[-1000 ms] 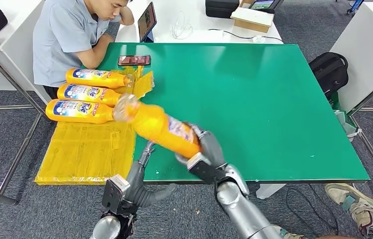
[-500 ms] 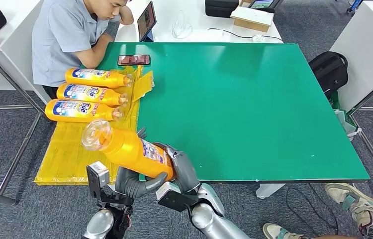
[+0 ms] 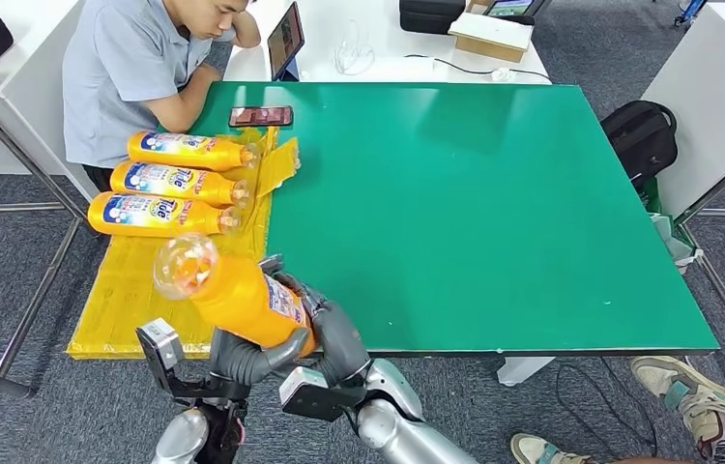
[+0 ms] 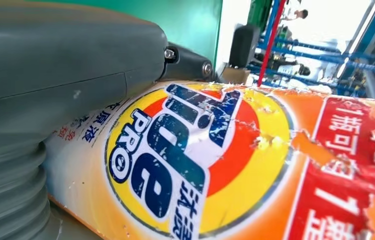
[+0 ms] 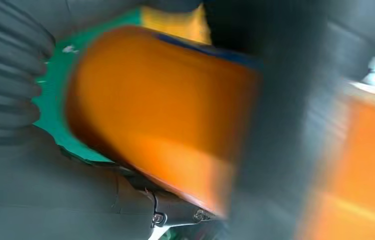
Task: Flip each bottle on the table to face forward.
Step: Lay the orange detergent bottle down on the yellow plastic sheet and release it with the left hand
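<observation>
While the right hand point(image 3: 334, 338) opens its fingers around the tilted orange bottle point(image 3: 233, 290), the left hand point(image 3: 243, 356) closes around it.

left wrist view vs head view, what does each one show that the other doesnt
Only the left wrist view shows the held bottle's front label close up, with blue lettering on a yellow and red circle. Only the head view shows three bottles lying on the yellow mat, a seated person, and the right robot hand. Both show the held bottle, the left robot hand and the green table.

both hands point(image 3: 243, 356) point(image 3: 334, 338) around bottle point(image 3: 233, 290)
</observation>
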